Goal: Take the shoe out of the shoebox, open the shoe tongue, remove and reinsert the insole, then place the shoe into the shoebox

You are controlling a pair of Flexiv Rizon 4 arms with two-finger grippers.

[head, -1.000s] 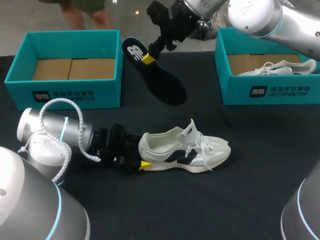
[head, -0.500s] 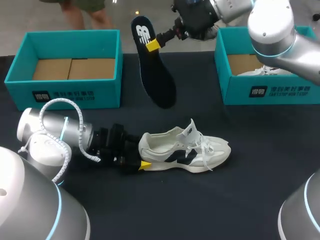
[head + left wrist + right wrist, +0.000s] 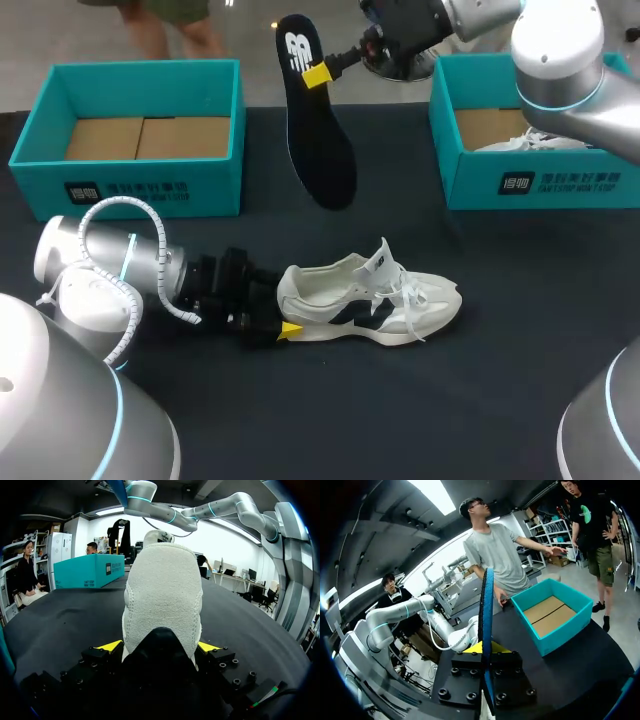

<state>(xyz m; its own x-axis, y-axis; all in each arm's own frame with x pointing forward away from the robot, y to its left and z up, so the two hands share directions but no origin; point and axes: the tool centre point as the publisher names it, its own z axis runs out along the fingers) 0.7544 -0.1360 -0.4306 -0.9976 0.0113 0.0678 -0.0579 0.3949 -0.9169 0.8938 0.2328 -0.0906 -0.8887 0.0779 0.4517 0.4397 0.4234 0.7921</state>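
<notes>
A white shoe [image 3: 372, 298] stands upright on the black table, toe to the right. My left gripper [image 3: 284, 312] stands wide at its heel. In the left wrist view the heel [image 3: 162, 605] fills the gap, with both yellow tips of that gripper [image 3: 160, 648] against its sides. The dark insole [image 3: 318, 145], white logo near its upper end, hangs in the air above the table's far middle. My right gripper [image 3: 318, 75] is shut on its upper part. In the right wrist view the insole [image 3: 486, 605] shows edge-on, rising from between the fingers of this gripper [image 3: 485, 651].
A teal shoebox [image 3: 140, 190] with a bare cardboard floor stands at the back left. A second teal box [image 3: 540, 185] at the back right holds another white shoe [image 3: 555, 135]. That right box [image 3: 90, 570] also shows ahead of the left gripper.
My right arm has raised the insole and swung it more upright, its logo end now higher and further right. The left arm and the shoe have not moved.
</notes>
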